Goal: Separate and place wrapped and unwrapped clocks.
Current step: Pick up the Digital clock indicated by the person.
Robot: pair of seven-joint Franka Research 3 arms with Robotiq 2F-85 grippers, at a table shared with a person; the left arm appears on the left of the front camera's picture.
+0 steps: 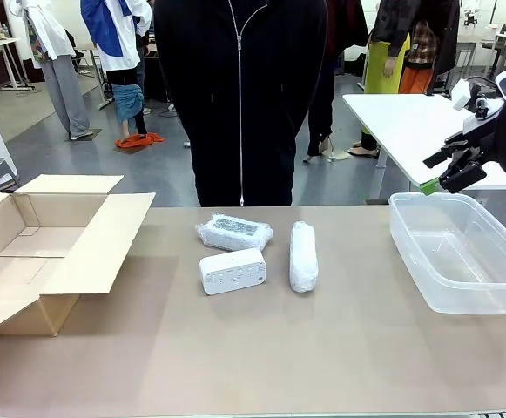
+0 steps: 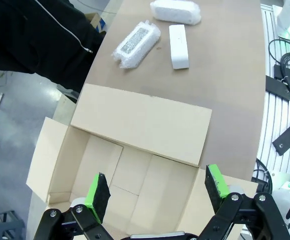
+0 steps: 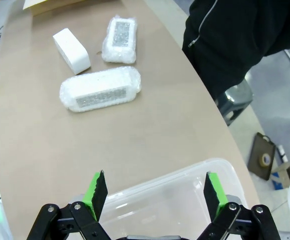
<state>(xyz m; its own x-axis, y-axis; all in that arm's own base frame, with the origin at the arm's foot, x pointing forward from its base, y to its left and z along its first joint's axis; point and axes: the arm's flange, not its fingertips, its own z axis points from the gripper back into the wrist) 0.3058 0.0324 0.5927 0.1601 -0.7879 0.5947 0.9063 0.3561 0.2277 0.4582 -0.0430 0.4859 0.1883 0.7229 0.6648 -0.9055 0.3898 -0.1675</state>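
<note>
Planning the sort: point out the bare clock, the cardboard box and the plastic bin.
bare clock [image 1: 232,271]: front view, middle of its front face.
cardboard box [image 1: 96,239]: front view, its opened right flap.
plastic bin [image 1: 409,252]: front view, its left wall.

A: What is cut off in the front view?
B: The cardboard box [image 1: 96,248] passes the left edge, the clear tub [image 1: 407,233] the right one. The top edge cuts the person [image 1: 239,104] at the shoulders; the desk [image 1: 261,348] hides the legs.
A: And the clocks?
B: Wrap blurs the far wrapped clock [image 1: 234,232] and the right wrapped clock [image 1: 303,255]; marks on the bare clock [image 1: 232,271] are too small to read.
</note>
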